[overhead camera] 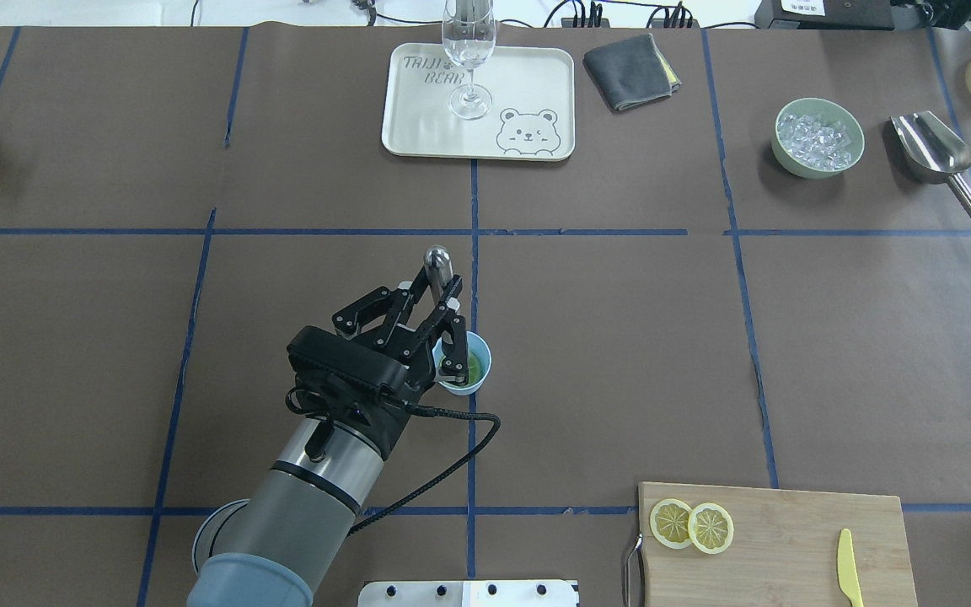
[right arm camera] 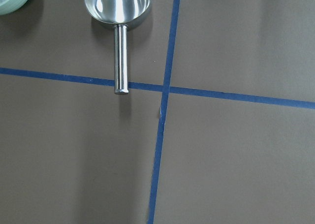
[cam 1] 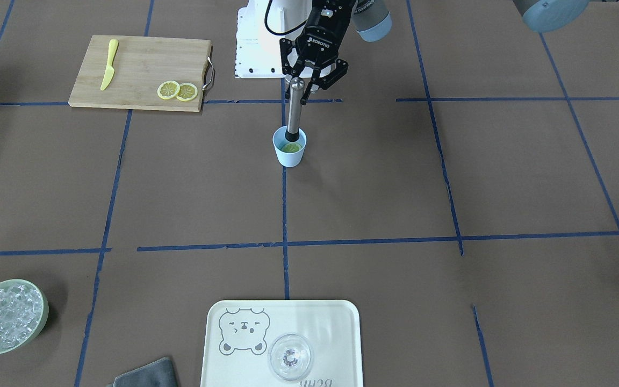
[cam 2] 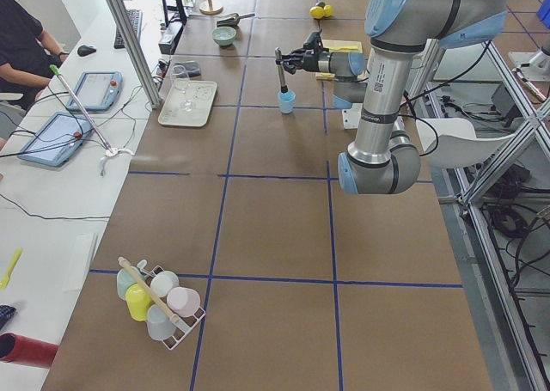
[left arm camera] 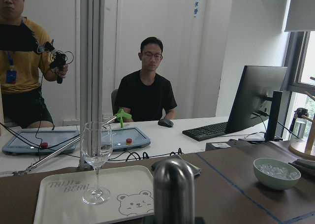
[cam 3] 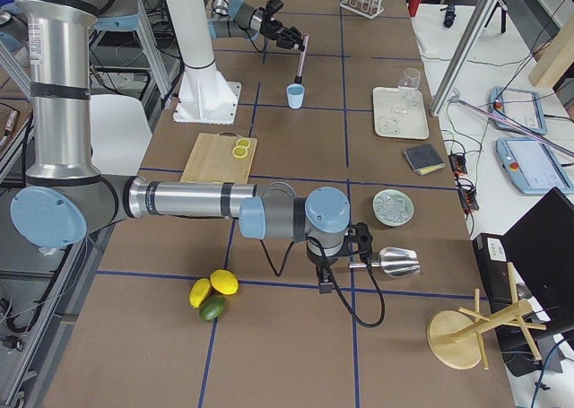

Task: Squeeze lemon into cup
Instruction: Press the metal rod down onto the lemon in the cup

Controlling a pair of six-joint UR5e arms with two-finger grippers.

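Risk 1: tipping. The cup (cam 1: 289, 154) is standing alone, well in from every edge and nearer the robot-side edge than the operators' edge, w/ nothing bracing it. The metal masher (cam 1: 294, 110) is leaning slightly, its foot inside the cup. Any sideways load through the shaft is likely to slide or topple this light cup.

Risk 2: missed press. The lemon slice (cam 1: 291, 147) is lying at the cup bottom under the masher foot. If the foot is bearing off-centre, the slice may skid up the wall and give little juice.

Risk 3: slip in grip. The hold is near the masher's top end, so a hard downward push may be driving the shaft up through the fingers.

L gripper (overhead camera: 443, 314): fingers part-way apart, seemingly clamping the upper shaft of the masher; not touching the cup as far as visible.

R gripper (cam 3: 360, 244): hovering by the steel scoop (right arm camera: 118, 7) toward the operators' edge; fully open.

Two spare slices (cam 1: 178, 91) are lying on the cutting board (cam 1: 137, 59) at the robot-side edge.
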